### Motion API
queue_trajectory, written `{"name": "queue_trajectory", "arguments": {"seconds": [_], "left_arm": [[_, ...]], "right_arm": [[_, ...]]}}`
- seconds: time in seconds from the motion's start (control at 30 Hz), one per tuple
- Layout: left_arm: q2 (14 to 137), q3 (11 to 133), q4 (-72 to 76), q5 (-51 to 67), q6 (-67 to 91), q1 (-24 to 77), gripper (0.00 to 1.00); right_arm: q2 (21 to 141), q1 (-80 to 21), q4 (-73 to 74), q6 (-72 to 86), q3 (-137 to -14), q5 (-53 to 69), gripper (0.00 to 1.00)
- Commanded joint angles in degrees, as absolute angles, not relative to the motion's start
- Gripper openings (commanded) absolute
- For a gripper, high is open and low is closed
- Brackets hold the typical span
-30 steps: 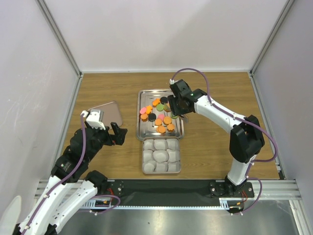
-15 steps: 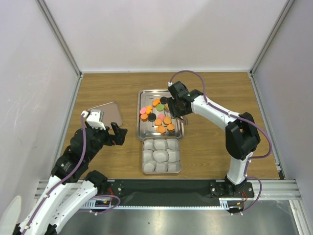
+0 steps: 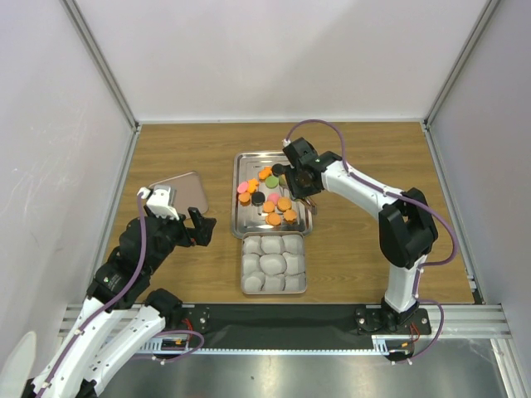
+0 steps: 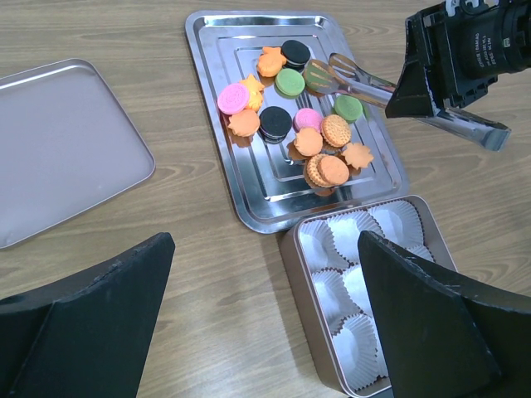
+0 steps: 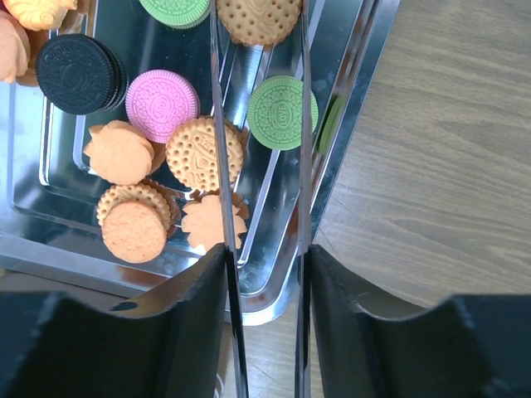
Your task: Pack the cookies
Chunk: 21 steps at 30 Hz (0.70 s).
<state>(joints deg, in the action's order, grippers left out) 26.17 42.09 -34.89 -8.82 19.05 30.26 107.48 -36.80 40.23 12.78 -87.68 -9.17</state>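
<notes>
The cookies are orange, black, green and pink discs lying on a steel tray; they also show in the left wrist view. My right gripper is shut on metal tongs above the tray's right side. The tong tips sit on either side of a tan round cookie, which also shows in the left wrist view. A green cookie lies under the blades. My left gripper is open and empty over bare wood, left of the tin.
A tin box lined with pale paper cups stands just in front of the tray. Its lid lies flat at the left, also in the left wrist view. White walls close the table in.
My right gripper has shifted a little lower over the tray with the tongs. The left arm has not moved.
</notes>
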Motion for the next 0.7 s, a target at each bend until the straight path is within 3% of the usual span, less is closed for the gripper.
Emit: {"name": "queue_trajectory", "arguments": {"seconds": [0.0,0.17,0.67], "left_arm": [[25.75,42.1,-33.4,-8.88,19.07,30.59,1.0],[25.84,42.1,-33.31,-8.96,19.07,30.67,1.0],[25.93,42.1,-33.31,-8.61,18.98,30.59,1.0]], "right_arm": [[107.93,-37.09,39.99,12.13,-90.88,-9.93,0.4],[105.82,-37.0,40.6,12.39,-91.41,-10.63,0.24],[91.78,-37.26,42.36,14.5,-88.69,-8.54,0.2]]}}
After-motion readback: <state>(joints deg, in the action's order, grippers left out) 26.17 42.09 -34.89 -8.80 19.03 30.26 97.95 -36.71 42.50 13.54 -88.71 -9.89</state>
